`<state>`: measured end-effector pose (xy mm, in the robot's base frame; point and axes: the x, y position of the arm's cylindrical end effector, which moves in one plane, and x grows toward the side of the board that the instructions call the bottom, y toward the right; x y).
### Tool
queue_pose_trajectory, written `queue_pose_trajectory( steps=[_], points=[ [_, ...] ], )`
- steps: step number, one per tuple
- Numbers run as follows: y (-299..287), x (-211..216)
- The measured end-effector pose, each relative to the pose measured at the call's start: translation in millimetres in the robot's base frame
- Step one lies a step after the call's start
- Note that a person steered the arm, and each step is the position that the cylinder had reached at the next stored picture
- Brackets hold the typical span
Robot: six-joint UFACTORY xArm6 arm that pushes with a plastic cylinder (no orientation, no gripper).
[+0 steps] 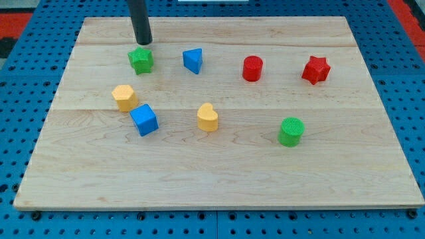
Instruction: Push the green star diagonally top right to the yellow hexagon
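The green star (141, 60) lies on the wooden board (219, 166) at the view's upper left. The yellow hexagon (124, 97) lies below it and slightly to the left, apart from it. My tip (143, 43) stands just above the green star, at its top edge, close to or touching it. The rod rises out of the view's top.
A blue triangle (193, 60) lies right of the green star. A blue cube (144, 119) touches or nearly touches the yellow hexagon's lower right. A yellow heart (208, 117), red cylinder (252, 68), red star (316, 70) and green cylinder (291, 131) lie further right.
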<state>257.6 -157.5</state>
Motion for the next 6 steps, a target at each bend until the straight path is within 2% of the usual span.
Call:
queue_pose_trajectory(
  steps=[1,2,4,5,6],
  points=[
    [-58.4,37.9],
    [-26.0,75.9],
    [138.5,80.7],
    [139.9,97.1],
    [85.1,121.4]
  ],
)
